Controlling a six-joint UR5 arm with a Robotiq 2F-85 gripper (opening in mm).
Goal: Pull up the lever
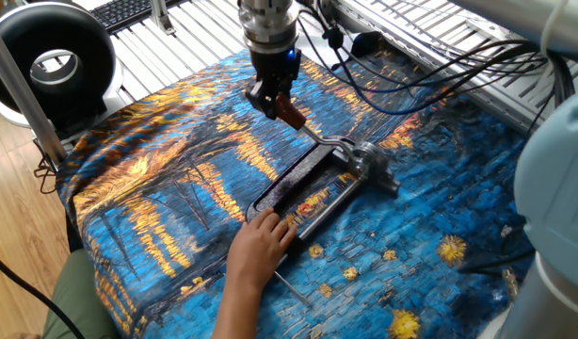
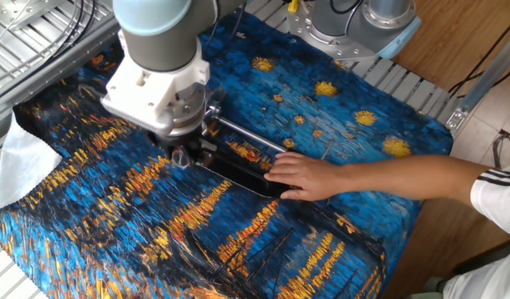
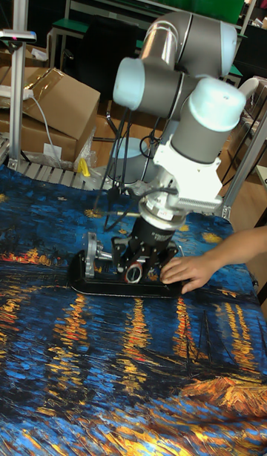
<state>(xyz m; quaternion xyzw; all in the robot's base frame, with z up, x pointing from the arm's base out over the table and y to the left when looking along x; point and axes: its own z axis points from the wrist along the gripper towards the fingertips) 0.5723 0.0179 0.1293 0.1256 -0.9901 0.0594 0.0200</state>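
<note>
The lever's reddish-brown knob (image 1: 290, 114) is pinched in my gripper (image 1: 278, 105), which is shut on it. The slim silver arm (image 1: 313, 136) slopes down from the knob to the black clamp tool (image 1: 291, 179) lying on the painted cloth. A person's hand (image 1: 259, 247) presses on the near end of the clamp. In the other fixed view my gripper (image 2: 185, 154) stands at the clamp's (image 2: 238, 170) left end and hides the lever. In the tall fixed view my gripper (image 3: 135, 272) is low over the clamp (image 3: 93, 284), beside the hand (image 3: 189, 269).
A thin steel rod (image 1: 291, 282) lies on the cloth near the person's wrist. Black cables (image 1: 411, 85) trail across the far side. A black ring-shaped device (image 1: 54, 58) stands at the far left. The person's arm (image 2: 404, 178) reaches in across the cloth.
</note>
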